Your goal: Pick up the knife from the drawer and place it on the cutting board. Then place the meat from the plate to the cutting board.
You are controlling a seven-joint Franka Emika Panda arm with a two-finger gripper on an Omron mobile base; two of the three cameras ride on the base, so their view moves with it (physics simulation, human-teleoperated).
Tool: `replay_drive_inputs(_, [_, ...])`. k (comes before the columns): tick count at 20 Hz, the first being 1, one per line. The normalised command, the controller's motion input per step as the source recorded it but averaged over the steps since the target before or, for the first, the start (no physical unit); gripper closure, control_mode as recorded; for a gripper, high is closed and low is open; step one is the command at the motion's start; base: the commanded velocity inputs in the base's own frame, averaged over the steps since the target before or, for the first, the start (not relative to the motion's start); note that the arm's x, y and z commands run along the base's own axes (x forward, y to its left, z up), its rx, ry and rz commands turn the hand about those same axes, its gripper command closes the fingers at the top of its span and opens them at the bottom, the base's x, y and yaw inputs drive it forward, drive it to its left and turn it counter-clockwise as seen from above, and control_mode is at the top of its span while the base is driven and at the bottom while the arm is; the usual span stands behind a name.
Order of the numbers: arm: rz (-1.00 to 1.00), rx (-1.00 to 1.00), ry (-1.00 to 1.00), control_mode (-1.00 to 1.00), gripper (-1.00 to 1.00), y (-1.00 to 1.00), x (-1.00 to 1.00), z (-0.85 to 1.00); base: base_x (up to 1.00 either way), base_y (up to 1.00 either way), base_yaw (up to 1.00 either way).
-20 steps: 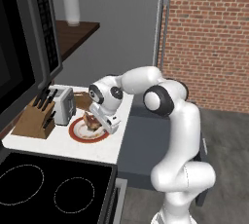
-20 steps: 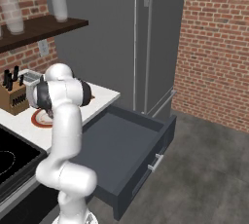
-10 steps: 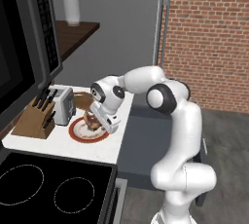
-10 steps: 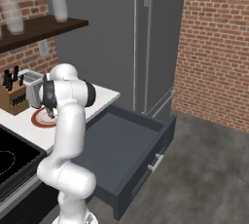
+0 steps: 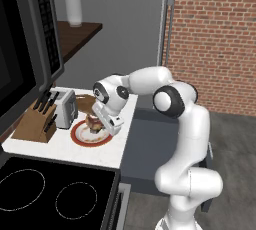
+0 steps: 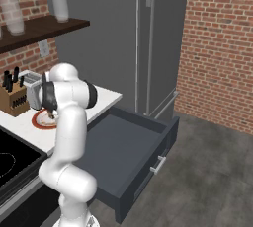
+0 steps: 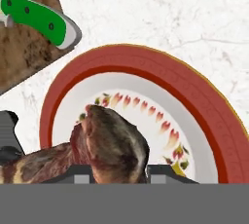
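Meat [image 7: 109,145] — small reddish-brown lump with pinkish patches — hangs just above the cream centre of the round plate with the broad red-brown rim [image 7: 194,106], and the two-finger gripper [image 5: 98,124] is holding it, jaws closed on the meat, dark tips flanking the lump in the hand view. Plate rests on the white marbled counter [image 5: 95,146], between the stove edge and the dark brown wooden cutting board [image 7: 24,47]. Small knife with bright green handle [image 7: 41,18] lies on that board, handle end poking just past the board edge over the counter. Left base view: lighter wooden knife block with dark-handled knives [image 5: 37,119] and a silver toaster [image 5: 64,108] stand just left of the plate. Right base view: wide dark grey drawer [image 6: 131,157] pulled out — slim metal bar handle on its front.
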Motion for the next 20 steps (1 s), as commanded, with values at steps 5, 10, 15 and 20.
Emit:
replay_drive_inputs(5, [-0.09,0.0,-0.03,-1.0,1.0,-0.6,-0.27,0.97,0.0,0.0,0.0])
replay_drive_inputs(10, [-0.19,0.0,-0.03,-1.0,1.0,-0.63,0.09,0.98,0.0,0.0,0.0])
replay_drive_inputs(15, [-0.18,0.0,0.04,-1.0,1.0,-0.49,0.85,0.49,0.0,0.0,0.0])
replay_drive_inputs(20, [-0.06,0.01,0.11,-1.0,1.0,-0.32,1.0,0.2,0.0,0.0,0.0])
